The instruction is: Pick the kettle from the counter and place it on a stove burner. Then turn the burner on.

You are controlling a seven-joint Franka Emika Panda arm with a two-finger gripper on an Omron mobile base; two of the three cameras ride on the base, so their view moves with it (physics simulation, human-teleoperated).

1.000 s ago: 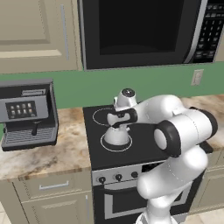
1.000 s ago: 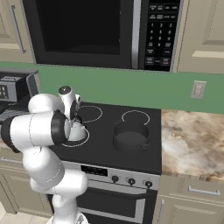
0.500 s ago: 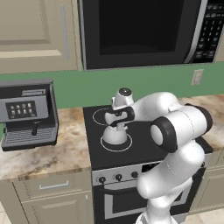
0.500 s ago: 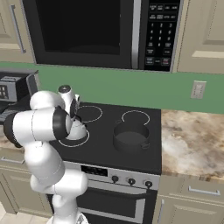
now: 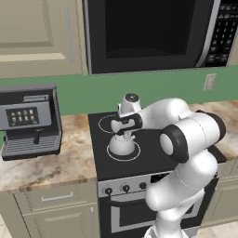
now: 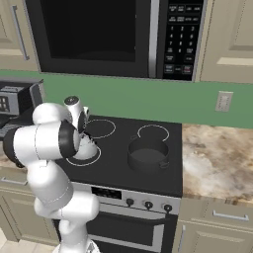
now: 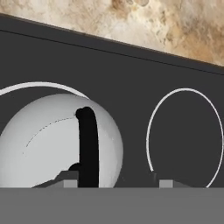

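Kettle: we see the kettle (image 5: 122,145) standing upright on the black glass cooktop (image 5: 153,153), inside the front-left burner ring (image 5: 135,155). In the hand view its pale dome (image 7: 52,144) overlaps the edge of that white circle, the dark arched handle (image 7: 89,148) running across the top.

Gripper: our gripper (image 5: 124,131) hangs just above the kettle. In the hand view one finger tip (image 7: 66,180) sits beside the handle and the other well off to the side, so we read the claw as spread, with nothing pinched.

Cooktop: a smaller white ring (image 7: 186,135) lies beside the kettle's burner. A dark round pot (image 6: 148,153) stands on the front-right burner, well apart from the kettle.

Counter: the marbled stone counter (image 6: 217,158) runs along both sides of the stove. A coffee machine (image 5: 29,121) stands on its left stretch, near the back wall.

Stove front: a row of knobs (image 6: 147,204) sits below the cooktop's front edge.

Above: a black microwave (image 6: 118,37) hangs over the stove.
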